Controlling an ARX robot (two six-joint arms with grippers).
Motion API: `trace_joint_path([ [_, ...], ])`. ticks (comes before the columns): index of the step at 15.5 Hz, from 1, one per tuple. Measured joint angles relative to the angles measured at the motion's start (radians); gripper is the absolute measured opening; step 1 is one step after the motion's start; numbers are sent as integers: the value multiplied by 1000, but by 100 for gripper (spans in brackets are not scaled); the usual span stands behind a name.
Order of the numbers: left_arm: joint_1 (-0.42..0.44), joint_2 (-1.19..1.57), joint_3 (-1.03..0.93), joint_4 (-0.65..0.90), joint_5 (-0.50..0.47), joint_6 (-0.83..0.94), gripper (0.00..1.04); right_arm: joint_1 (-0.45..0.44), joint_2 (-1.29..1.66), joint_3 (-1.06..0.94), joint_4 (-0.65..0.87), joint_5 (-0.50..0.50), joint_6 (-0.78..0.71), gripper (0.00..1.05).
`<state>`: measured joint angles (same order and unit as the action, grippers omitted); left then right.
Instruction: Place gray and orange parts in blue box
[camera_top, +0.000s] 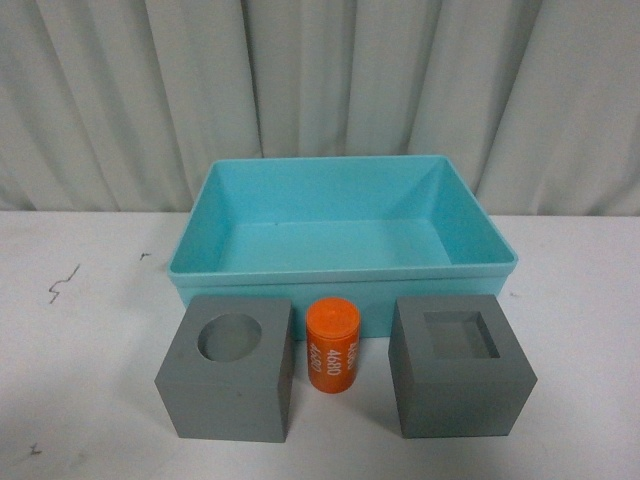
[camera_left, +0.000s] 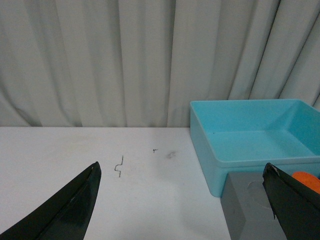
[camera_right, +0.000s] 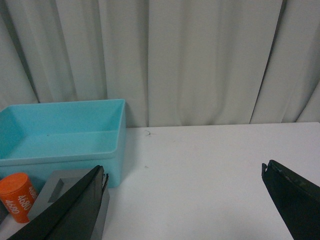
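**Three parts in a row before the blue box; both grippers spread and holding nothing**

Front view. The blue box (camera_top: 340, 270) sits on the white table (camera_top: 90, 350) with a pale curtain (camera_top: 320, 80) behind it. Its visible floor is bare; the inside of its near wall is hidden from this angle. In front of the box stand the gray cube with the round recess (camera_top: 228, 385), the orange cylinder (camera_top: 333, 350) and the gray cube with the square recess (camera_top: 462, 385). The cylinder is upright between the cubes, just beside the box's near wall, and its white print reads "4680". All three rest on the table outside the box. Neither arm is in view here.

Left wrist view. The left gripper (camera_left: 181, 169) has its two dark fingers wide apart with only table between them. One finger covers part of a gray cube, which the picture's edge also cuts off; its recess is hard to make out. Only a sliver of the cylinder shows. Small dark marks (camera_left: 119, 167) lie on the table.

Right wrist view. The right gripper (camera_right: 183, 169) is likewise spread over bare table. One finger hides part of the cube with the square recess; the cylinder is cut by the picture's edge.
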<state>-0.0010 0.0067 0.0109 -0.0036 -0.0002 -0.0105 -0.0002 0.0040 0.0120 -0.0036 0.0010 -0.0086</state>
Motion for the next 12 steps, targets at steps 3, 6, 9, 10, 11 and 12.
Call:
trace_joint_path([
  [3, 0, 0, 0, 0, 0, 0, 98, 0, 0, 0, 0, 0, 0, 98],
  [6, 0, 0, 0, 0, 0, 0, 98, 0, 0, 0, 0, 0, 0, 98],
  [9, 0, 0, 0, 0, 0, 0, 98, 0, 0, 0, 0, 0, 0, 98],
  [10, 0, 0, 0, 0, 0, 0, 98, 0, 0, 0, 0, 0, 0, 98],
  [11, 0, 0, 0, 0, 0, 0, 98, 0, 0, 0, 0, 0, 0, 98],
  [12, 0, 0, 0, 0, 0, 0, 98, 0, 0, 0, 0, 0, 0, 98],
])
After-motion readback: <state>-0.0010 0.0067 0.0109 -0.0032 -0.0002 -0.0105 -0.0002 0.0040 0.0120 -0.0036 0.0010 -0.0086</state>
